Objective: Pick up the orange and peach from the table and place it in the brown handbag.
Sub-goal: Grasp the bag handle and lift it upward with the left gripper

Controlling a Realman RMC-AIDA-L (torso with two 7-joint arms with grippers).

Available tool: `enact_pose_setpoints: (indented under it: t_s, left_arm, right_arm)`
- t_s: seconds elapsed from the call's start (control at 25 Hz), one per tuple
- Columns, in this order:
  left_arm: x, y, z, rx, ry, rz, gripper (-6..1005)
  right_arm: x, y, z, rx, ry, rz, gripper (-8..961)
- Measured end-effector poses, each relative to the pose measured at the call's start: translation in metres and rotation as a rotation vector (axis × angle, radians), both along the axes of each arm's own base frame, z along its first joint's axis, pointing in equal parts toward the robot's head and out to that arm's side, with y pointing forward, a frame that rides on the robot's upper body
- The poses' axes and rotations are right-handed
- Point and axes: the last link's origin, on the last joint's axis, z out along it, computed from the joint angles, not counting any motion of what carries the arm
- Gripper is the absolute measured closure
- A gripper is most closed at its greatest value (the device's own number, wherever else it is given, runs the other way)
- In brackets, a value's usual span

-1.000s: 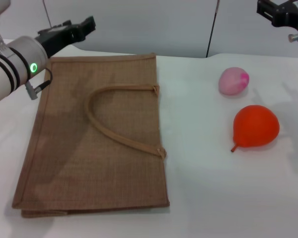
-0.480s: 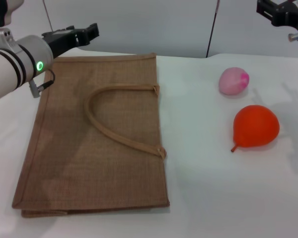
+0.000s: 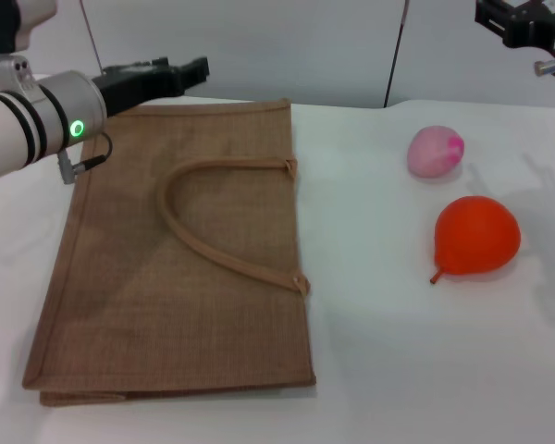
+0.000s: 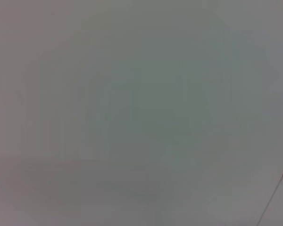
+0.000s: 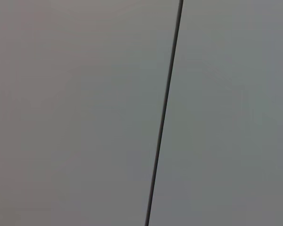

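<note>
The brown handbag [image 3: 180,268] lies flat on the left half of the white table [image 3: 398,351], one loop handle curving across its top face. To its right rests the pale pink peach [image 3: 435,151], and just in front of that the orange [image 3: 476,235] with its stem nub pointing down-left. My left gripper [image 3: 192,72] hovers above the bag's far left corner, pointing right. High at the far right edge, my right gripper [image 3: 518,23] stays above and behind the fruits. Neither wrist view shows anything but blank wall.
A grey wall with a dark vertical seam [image 3: 395,51] stands behind the table. Bare tabletop runs between the bag and the fruits and along the front right.
My left arm has swung rightward along the bag's far edge, its gripper now further over the bag's corner. The right arm, fruits and bag have not moved.
</note>
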Motion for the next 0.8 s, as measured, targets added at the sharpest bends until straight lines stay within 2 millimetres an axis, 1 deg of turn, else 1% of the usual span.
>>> enact_pose_setpoints:
  t_s: [0.24,0.4,0.56,0.68,0.8]
  left_arm:
    - [-0.014,0.006,0.001,-0.039,0.041,0.062,387]
    - [-0.022,0.010,0.008,-0.034,0.053,0.103,388]
    - [-0.030,0.016,0.010,-0.056,0.083,0.141,390]
    - [-0.033,0.022,0.010,-0.111,0.099,0.165,391]
    - [-0.029,0.026,0.007,-0.189,0.112,0.175,392]
  right_arm:
    - [0.000,0.000,0.000,0.001,-0.004,0.001,100]
    - [0.000,0.000,0.000,0.001,-0.005,0.001,100]
    - [0.001,0.000,-0.001,-0.001,-0.006,-0.001,100]
    - [0.001,0.000,-0.001,-0.003,-0.008,-0.002,100]
    - [0.000,0.001,-0.002,-0.003,-0.009,0.000,100]
